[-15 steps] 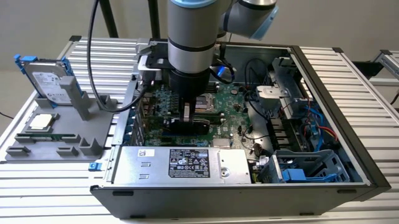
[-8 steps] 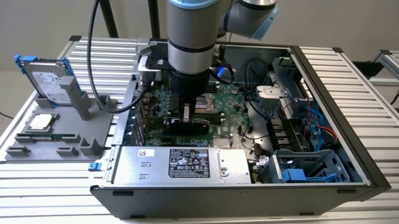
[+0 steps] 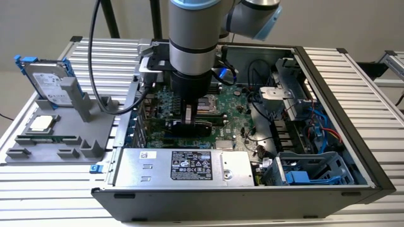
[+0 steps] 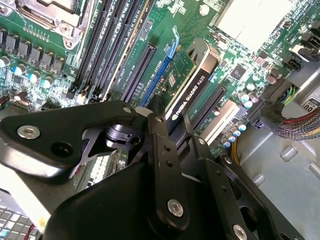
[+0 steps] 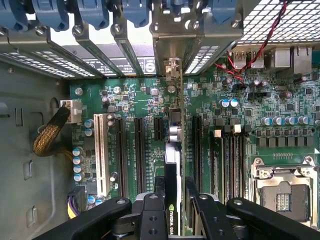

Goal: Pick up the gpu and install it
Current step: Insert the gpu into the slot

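Observation:
The gpu [image 3: 191, 128] stands on edge over the green motherboard [image 3: 237, 120] inside the open computer case, under the arm's wrist. In the second wrist view its black cooler and green card [image 4: 192, 80] run along the blue expansion slot [image 4: 161, 67]. My gripper [image 4: 172, 122] is shut on it, one black finger on each face. In the first wrist view the gpu [image 5: 173, 150] shows edge-on between the black slots, its bracket end [image 5: 172, 70] near the rear slot openings and my gripper [image 5: 173, 205] clamped round it. How deep the card sits in the slot is hidden.
A power supply [image 3: 183, 165] fills the case front and a drive cage [image 3: 309, 170] its corner. On the exterior view's left, a grey holder [image 3: 82, 123] carries a hard drive [image 3: 47, 82], a processor [image 3: 41, 124] and a memory stick [image 3: 47, 139]. Cables [image 3: 265, 85] hang near the motherboard.

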Tool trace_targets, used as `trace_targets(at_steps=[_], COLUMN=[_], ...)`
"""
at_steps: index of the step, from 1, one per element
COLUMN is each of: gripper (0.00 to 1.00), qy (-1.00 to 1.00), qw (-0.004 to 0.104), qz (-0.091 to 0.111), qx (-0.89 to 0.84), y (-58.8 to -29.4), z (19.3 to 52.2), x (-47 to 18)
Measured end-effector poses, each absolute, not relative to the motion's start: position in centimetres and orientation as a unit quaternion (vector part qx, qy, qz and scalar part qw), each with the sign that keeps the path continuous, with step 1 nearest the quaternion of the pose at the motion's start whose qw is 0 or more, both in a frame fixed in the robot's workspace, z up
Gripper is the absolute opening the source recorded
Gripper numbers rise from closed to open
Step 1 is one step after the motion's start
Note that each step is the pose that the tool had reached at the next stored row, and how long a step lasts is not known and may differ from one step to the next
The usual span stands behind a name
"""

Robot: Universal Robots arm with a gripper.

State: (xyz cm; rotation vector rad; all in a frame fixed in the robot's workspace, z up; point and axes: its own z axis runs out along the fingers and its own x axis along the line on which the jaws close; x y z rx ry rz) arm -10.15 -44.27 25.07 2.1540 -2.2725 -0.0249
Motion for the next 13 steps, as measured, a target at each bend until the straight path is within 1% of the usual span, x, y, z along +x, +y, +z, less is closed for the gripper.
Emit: trace_targets(at_steps=[8,13], gripper=[0.0,0.0], qy=[-0.726,-0.726], qw=[0.006,0.006], qz=[-0.007,-0.008], qx=[0.688,0.688], y=[-44.18,-44.18], z=[24.92,24.2], x=[-10.14,-10.15])
